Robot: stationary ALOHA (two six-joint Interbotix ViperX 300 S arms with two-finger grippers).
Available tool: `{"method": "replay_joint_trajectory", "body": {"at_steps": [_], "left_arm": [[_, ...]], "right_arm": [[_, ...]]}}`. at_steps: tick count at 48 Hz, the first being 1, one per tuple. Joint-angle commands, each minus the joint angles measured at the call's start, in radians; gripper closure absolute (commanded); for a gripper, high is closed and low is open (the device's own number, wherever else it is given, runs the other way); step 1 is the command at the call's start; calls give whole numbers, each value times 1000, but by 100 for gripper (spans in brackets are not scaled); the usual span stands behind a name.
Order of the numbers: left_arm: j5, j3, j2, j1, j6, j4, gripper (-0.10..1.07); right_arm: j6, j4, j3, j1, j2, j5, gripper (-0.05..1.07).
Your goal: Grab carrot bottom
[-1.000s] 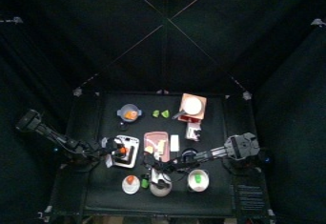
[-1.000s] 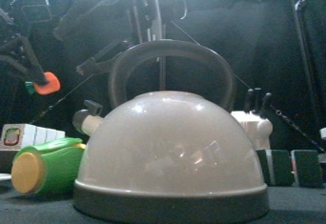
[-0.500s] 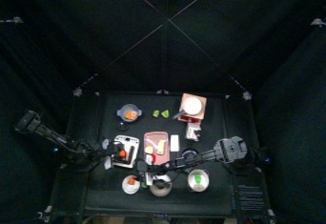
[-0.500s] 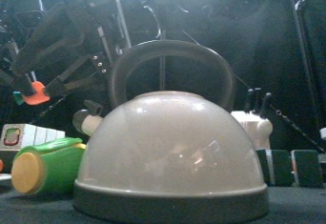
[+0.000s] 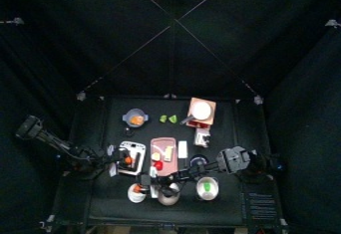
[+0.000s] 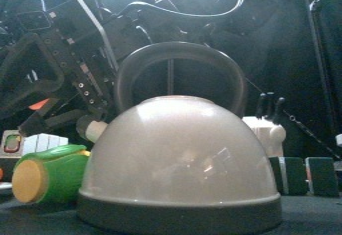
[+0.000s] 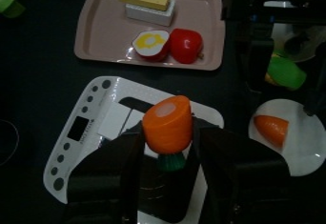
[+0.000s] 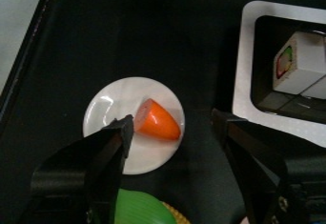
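Right arm (image 5: 229, 161) lower; table (image 5: 107, 128) seemingly crowded.

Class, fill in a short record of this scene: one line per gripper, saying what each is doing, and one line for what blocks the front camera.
Left gripper: shut on a green-ended carrot piece, above a white rack
Right gripper: open, nearing the pointed carrot piece, which lies on a white plate
Front camera: mostly blocked by the kettle
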Motion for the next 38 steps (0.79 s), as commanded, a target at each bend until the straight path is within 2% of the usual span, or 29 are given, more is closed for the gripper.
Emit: {"method": "replay_joint_trajectory", "body": {"at_steps": [1,15,38], "left_arm": [[-3,-15,0,9,-2,8,36],[-12,-12,0,38,-2,8,36],[-15,-12,0,41,-2,8,36]], "right_arm": [[-3,-3,-34,9,-17,-3,6],[-3,-9,-66,17,20,-3,6],[-3,-11,-110,11,58,-3,6]]}}
